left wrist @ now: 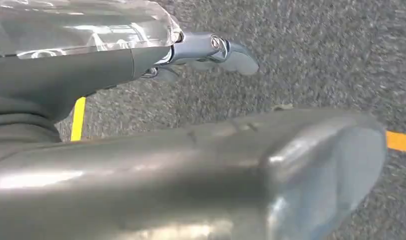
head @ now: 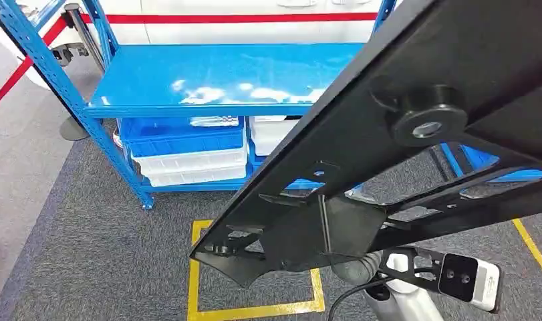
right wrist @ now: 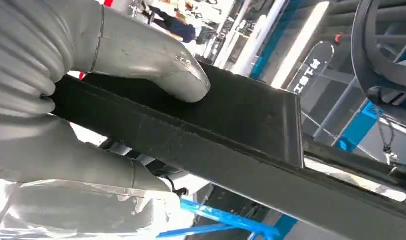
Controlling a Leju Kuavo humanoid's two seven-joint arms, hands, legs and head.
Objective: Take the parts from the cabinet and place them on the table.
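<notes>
Clamped on a large black frame (right wrist: pixel 231 130), right hand (right wrist: pixel 90 95), thumb pressed flat on its edge. Held up near, slanting across the right, over grey carpet with yellow tape (head: pixel 254 309). Left hand (left wrist: pixel 206 52) empty, fingers apart over carpet. Farther off, blue shelf rack (head: pixel 214 80) with bins (head: pixel 181 137) below.

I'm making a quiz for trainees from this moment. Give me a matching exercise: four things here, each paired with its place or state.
Things:
1. large black flat metal part
2. blue plastic bin
3. yellow tape square
4. left hand

Places or states:
A. marked on the grey carpet
B. holds nothing, hangs over the floor
C. on the lower level of the blue shelf rack
D. gripped by the right hand

Pairs: 1-D, 2-C, 3-A, 4-B
</notes>
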